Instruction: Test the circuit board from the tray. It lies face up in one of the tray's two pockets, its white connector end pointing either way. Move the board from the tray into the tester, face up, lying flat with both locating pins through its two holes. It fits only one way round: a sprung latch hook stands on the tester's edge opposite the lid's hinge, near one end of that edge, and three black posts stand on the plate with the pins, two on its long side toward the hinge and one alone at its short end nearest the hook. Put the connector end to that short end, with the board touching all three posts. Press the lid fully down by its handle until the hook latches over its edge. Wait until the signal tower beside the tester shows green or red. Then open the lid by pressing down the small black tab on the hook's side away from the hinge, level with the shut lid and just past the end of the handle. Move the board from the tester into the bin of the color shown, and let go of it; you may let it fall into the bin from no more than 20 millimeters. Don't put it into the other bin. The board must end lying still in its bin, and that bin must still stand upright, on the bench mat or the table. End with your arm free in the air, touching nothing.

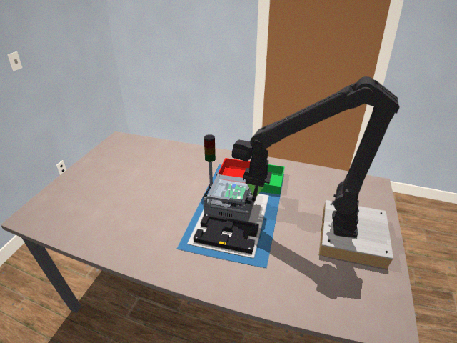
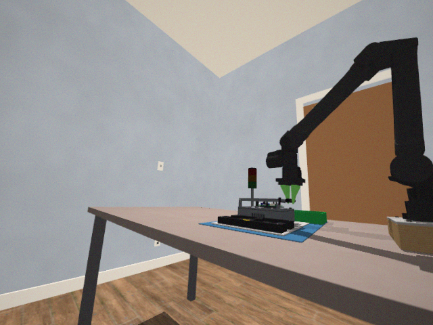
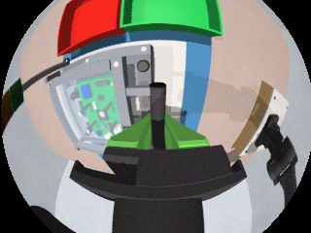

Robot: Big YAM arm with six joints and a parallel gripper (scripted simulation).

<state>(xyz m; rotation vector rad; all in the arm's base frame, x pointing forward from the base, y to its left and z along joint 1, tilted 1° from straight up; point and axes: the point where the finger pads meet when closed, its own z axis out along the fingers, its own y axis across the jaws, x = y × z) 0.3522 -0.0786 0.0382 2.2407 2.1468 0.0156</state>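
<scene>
Your hand (image 2: 290,200) is pointing straight down at the tester's (image 1: 228,208) edge, and its green fingers are clamped together on a slim black bar, the lid handle (image 3: 155,113), which is sticking out from between them in the wrist view.

The circuit board (image 1: 235,191) is lying inside the tester, just to the left of your hand in the wrist view, under the clear lid (image 1: 221,194). Its green face is showing through the lid. In the exterior view the lid is looking flat and level on the tester body, though you cannot tell from these views whether the hook is sitting over its edge.

Ahead of your hand in the wrist view, past the tester's far edge, the red bin (image 3: 91,15) and the green bin (image 3: 171,3) are standing side by side with their walls touching, open tops facing up. The green one is lying almost straight ahead, the red one ahead and to the left.

To the right of your hand the blue bench mat (image 3: 196,74) is running to its edge, and bare worktop (image 1: 121,191) is stretching beyond it toward the arm's base block (image 1: 373,225).

The signal tower (image 1: 209,148) is standing on the far side of the tester from your hand, its pole close against the tester's corner. Its lamps are looking dim.

The black tray (image 1: 225,236) is sitting on the mat against the tester's side away from the bins.
</scene>
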